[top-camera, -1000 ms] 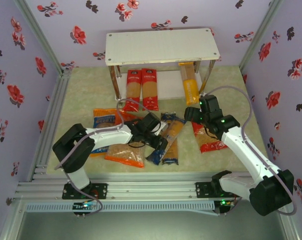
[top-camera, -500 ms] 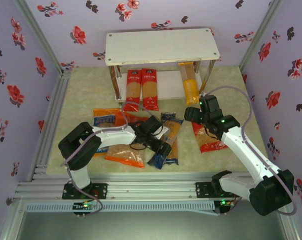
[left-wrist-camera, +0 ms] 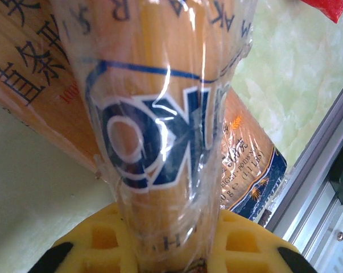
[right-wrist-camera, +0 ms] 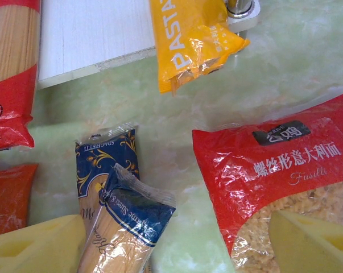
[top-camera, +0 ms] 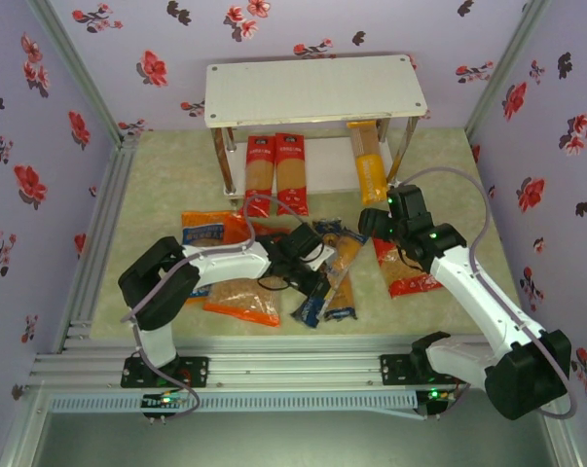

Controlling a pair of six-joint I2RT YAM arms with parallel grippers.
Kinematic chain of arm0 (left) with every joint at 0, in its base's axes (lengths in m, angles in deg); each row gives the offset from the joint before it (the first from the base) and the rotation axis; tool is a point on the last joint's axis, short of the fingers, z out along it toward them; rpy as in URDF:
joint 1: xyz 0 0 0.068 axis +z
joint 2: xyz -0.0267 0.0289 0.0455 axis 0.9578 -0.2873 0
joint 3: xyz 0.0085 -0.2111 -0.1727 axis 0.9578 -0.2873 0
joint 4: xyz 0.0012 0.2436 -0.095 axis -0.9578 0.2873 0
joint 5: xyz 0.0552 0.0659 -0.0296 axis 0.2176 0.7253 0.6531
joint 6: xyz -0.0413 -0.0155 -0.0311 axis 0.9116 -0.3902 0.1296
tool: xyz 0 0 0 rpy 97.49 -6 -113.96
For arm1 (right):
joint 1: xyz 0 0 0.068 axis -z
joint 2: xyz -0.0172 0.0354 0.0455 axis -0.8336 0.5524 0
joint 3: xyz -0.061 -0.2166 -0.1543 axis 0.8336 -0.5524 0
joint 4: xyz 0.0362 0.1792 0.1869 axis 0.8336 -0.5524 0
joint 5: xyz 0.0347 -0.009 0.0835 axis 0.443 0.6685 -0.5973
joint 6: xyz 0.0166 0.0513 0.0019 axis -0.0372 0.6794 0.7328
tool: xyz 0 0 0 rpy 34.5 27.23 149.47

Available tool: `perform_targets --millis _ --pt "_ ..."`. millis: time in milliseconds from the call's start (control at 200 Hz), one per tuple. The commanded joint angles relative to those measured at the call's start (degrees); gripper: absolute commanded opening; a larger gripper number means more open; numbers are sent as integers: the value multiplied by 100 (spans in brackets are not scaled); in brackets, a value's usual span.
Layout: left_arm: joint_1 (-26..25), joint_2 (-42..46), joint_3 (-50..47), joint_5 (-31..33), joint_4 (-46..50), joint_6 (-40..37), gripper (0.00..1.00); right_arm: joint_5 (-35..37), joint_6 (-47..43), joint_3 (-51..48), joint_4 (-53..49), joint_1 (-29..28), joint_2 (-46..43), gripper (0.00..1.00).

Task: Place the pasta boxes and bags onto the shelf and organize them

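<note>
My left gripper is shut on the tan-and-blue spaghetti pack. Its clear wrap is squeezed between the yellow fingers. The dark blue pack lies beside and partly under it. My right gripper hangs open above the floor between those packs and the red bag. Two red packs and the yellow-orange pack lie with their far ends under the shelf. Two orange-edged bags lie by the left arm.
A metal rail runs along the near edge of the green mat, seen close in the left wrist view. Flowered walls close in both sides. The shelf's metal legs stand at the back.
My left gripper slid a little right and nearer over the spaghetti packs and closed on the tan-and-blue pack. The right arm has held still.
</note>
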Motion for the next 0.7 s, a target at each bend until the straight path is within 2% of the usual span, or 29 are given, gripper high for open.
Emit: perform_targets --millis 0,205,510,700 --pt "-33 232 -59 -15 162 15 0 121 80 77 -91 -35 28 84" --pt "192 886 -320 -349 -267 324 0 203 36 78 -137 -40 28 84" --pt "318 1415 -160 -820 -377 539 0 467 -97 163 -229 -40 2 84" --pt "491 1677 -274 -1076 -846 941 0 640 -120 281 -360 -31 -29 84"
